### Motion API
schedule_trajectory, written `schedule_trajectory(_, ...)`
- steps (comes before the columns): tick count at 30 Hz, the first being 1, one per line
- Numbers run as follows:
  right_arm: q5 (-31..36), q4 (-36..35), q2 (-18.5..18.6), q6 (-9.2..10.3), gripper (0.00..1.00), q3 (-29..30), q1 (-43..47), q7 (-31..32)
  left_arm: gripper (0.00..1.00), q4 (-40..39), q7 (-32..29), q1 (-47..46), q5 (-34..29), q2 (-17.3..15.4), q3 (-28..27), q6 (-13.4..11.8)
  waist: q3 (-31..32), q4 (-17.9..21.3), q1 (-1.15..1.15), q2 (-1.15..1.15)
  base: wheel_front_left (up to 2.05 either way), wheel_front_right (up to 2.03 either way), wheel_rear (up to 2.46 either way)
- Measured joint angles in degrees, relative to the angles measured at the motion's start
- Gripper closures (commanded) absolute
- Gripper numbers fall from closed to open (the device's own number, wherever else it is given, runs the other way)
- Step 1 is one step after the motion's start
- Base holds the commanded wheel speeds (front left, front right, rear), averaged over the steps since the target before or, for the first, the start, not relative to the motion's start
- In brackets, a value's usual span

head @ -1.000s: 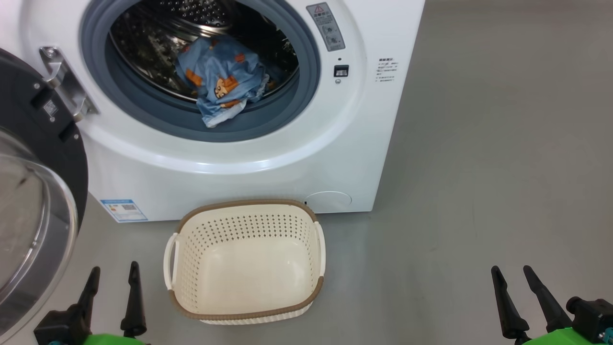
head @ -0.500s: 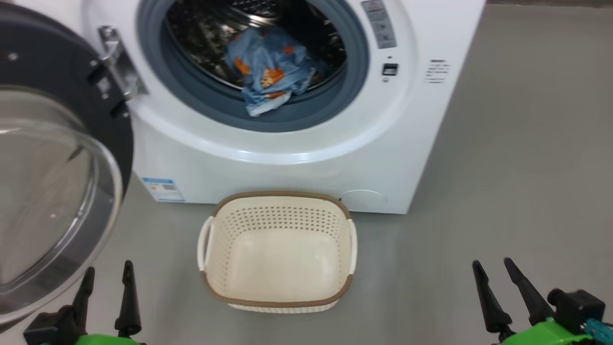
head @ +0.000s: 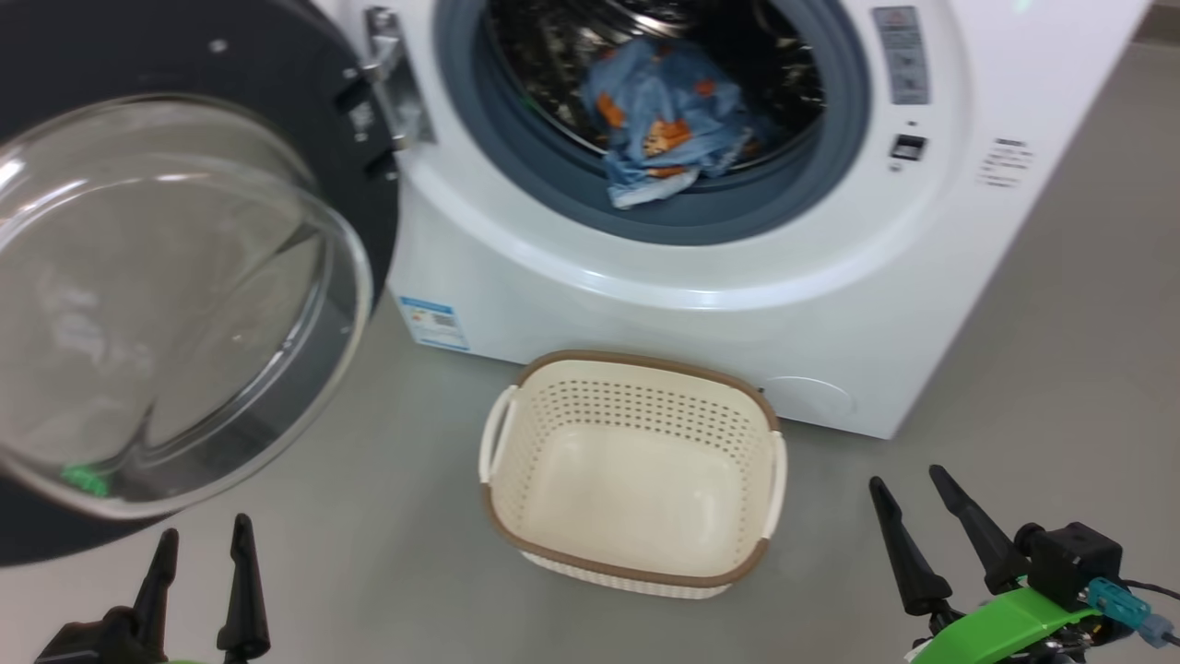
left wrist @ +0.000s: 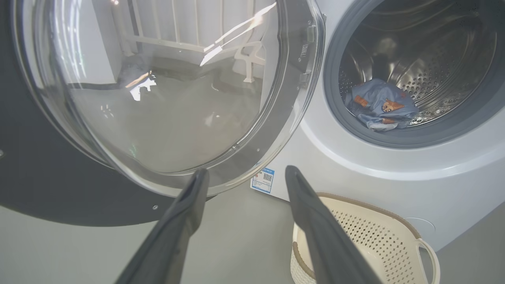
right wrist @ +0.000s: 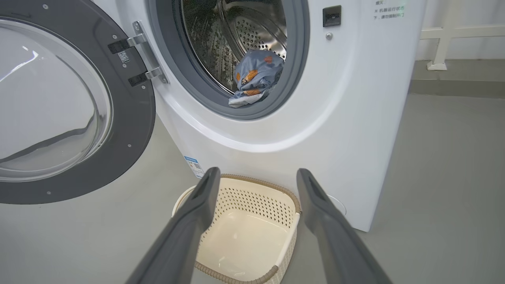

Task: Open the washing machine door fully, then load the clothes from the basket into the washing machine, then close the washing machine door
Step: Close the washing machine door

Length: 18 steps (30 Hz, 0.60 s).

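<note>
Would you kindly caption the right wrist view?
Open right gripper facing empty cream perforated basket; blue printed clothes inside white washing machine, black-ringed glass door open.

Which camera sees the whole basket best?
The head view: the basket shows whole, with nothing inside. In the right wrist view the right tool crosses its sides; the left wrist view catches one end.

The head camera looks down from above: washing machine (head: 701,323) at 12 o'clock, basket (head: 645,361) below centre. Both wrist cameras sit lower, more level, sharing that front and the washing machine door (head: 184,46) at 10 o'clock.
</note>
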<state>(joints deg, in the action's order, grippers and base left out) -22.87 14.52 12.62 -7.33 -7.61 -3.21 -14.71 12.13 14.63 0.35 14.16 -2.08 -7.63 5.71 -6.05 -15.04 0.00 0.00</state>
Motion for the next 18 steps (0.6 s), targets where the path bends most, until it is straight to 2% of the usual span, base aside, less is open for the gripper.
schedule_trajectory(10, -0.01, 0.48, 0.11, 0.00, 0.00, -2.78, -1.05, 0.00, 0.00, -2.27, 0.00, 1.83, 1.89, 0.01, 1.09, -1.94, 0.30, -6.84, 0.00, 0.00, 0.00, 0.00, 0.00)
schedule_trajectory(18, -0.02, 1.04, 0.56, 0.00, 0.00, -4.53, -1.93, 0.00, 0.00, -3.09, 0.00, 2.19, 2.56, 0.01, 1.60, -2.53, 0.19, -10.75, 0.00, 0.00, 0.00, 0.00, 0.00)
